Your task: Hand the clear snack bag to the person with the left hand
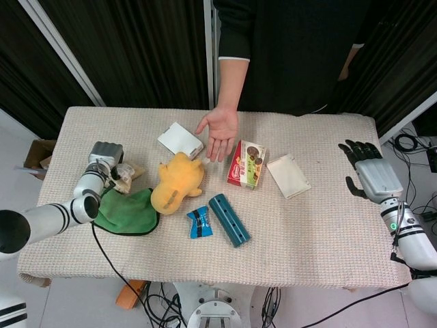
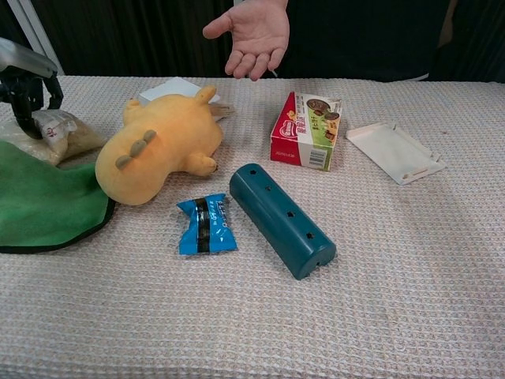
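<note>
white black-banded arms [image 1: 58, 214], black-fingered grey right hand [image 1: 369, 174]

The table [image 1: 328, 225] carries one clear snack bag [image 1: 127, 172], one green cloth [image 1: 126, 212], one yellow plush toy [image 1: 176, 183], one blue snack packet [image 1: 199, 222], one teal cylinder [image 1: 229, 219], one red snack box [image 1: 246, 164], one white box [image 1: 180, 140] and one flat white pouch [image 1: 288, 175]

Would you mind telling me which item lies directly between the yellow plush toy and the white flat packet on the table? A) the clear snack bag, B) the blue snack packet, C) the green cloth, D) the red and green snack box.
D: the red and green snack box sits right of the yellow plush toy and left of the white flat packet, just below the person's open palm.
</note>
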